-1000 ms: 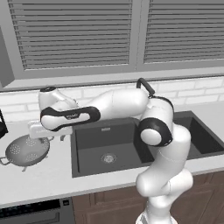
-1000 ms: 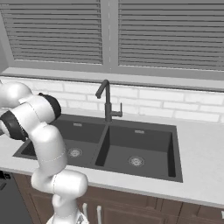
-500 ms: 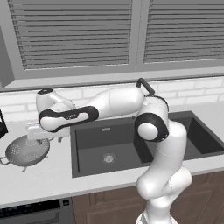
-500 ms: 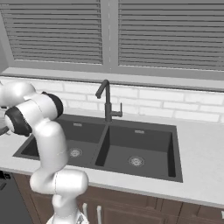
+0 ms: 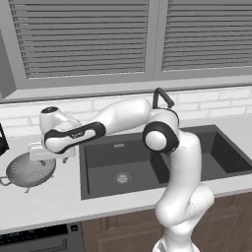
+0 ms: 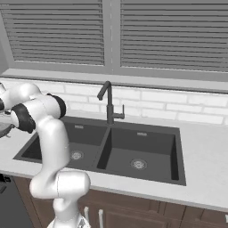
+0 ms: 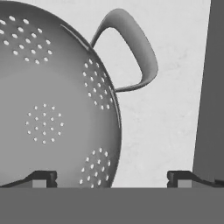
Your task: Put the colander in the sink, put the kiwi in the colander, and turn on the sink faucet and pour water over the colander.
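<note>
step: reach for colander (image 5: 28, 170) | place: lower left, on counter (image 5: 54, 197) beside sink (image 5: 147, 162) | my gripper (image 7: 111, 177): jaws wide, still above its rim, so I can't pinch it yet

Kitchen — sink (image 6: 147, 147); faucet (image 6: 108, 101)

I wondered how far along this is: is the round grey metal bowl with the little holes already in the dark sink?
No, the colander sits on the pale counter to the left of the sink.
</note>
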Available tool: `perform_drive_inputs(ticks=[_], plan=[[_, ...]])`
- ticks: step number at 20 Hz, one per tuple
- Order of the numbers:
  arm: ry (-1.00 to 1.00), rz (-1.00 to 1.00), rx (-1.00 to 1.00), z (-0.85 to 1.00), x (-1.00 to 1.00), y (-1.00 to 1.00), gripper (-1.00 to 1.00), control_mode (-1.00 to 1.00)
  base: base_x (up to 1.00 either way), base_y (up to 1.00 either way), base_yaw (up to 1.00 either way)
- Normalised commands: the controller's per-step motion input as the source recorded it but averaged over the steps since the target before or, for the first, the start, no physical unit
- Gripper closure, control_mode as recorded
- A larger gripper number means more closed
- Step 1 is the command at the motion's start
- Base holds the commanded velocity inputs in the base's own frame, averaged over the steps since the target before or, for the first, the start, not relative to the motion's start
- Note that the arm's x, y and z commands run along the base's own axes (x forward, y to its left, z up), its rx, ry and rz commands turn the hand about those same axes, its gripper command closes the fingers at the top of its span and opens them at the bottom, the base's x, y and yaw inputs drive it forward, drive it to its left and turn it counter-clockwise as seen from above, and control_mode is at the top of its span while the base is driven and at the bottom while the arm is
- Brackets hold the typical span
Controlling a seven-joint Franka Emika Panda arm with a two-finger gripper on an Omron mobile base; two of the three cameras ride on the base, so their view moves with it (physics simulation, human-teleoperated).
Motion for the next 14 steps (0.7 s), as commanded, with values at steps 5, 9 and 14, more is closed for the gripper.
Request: perform_drive_inputs(ticks=[5, 9, 14], plan=[[0.00, 0.00, 0.00, -0.13, 0.27, 0.15, -1.00, -1.00, 0.00, 0.00, 0.00], [0.00, 0.00, 0.00, -0.14, 0.13, 0.05, -1.00, -1.00, 0.00, 0.00, 0.00], [0.00, 0.00, 0.00, -0.25, 0.03, 0.00, -1.00, -1.00, 0.00, 0.00, 0.00]])
